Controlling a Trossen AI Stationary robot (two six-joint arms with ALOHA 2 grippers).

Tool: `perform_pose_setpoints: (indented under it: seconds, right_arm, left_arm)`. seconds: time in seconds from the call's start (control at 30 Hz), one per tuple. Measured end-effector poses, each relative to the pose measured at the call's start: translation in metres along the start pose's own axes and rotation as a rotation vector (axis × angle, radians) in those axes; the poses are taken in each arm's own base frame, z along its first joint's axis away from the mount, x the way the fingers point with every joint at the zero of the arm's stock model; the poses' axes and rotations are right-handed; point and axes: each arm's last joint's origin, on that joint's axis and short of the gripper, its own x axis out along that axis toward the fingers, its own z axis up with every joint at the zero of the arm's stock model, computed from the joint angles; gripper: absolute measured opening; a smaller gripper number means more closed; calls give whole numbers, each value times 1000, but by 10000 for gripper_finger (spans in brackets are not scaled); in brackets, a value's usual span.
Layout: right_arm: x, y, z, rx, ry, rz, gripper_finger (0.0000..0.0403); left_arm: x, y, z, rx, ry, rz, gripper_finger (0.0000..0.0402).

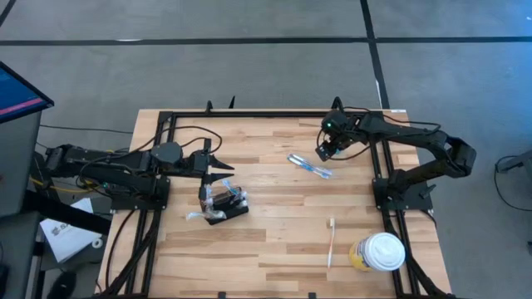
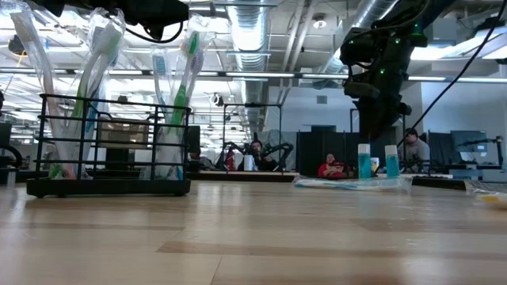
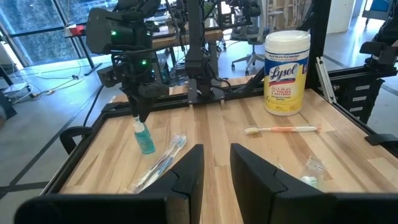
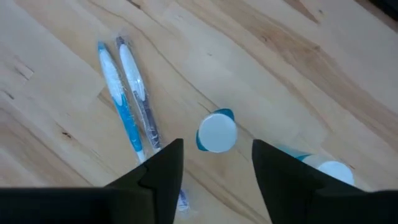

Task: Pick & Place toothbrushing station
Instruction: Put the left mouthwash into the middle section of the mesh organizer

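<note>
Hovering with fingers spread, the right end effector point(image 1: 325, 152) hung above two small blue bottles point(image 4: 217, 132), beside wrapped toothbrushes point(image 1: 309, 166). The left end effector point(image 1: 223, 167), narrowly parted, sat just behind the toothbrushing station point(image 1: 225, 204). A loose toothbrush point(image 1: 331, 242) and wipes canister point(image 1: 378, 252) lay well apart on the bench point(image 1: 274, 224).

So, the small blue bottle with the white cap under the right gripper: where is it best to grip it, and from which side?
Grip the small blue bottle around its white cap, coming straight down. It stands upright, and the right gripper hangs over it with jaws open on either side. The wrapped toothbrushes lie apart, so there should be room.
</note>
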Motion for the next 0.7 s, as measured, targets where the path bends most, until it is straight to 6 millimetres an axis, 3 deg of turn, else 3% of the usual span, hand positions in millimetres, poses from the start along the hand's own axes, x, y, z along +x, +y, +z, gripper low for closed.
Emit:
perform_pose_setpoints:
  seconds: [0.2, 0.47, 0.7]
  right_arm:
    - [0, 0, 0, 0, -1, 1, 204]
    - [-6, 2, 5, 3, -13, 29, 189]
    - [12, 2, 14, 2, 143, -24, 186]
  left_arm:
    - [0, 0, 0, 0, 0, 0, 72]
    - [0, 0, 0, 0, 0, 0, 72]
    - [0, 0, 0, 0, 0, -3, 72]
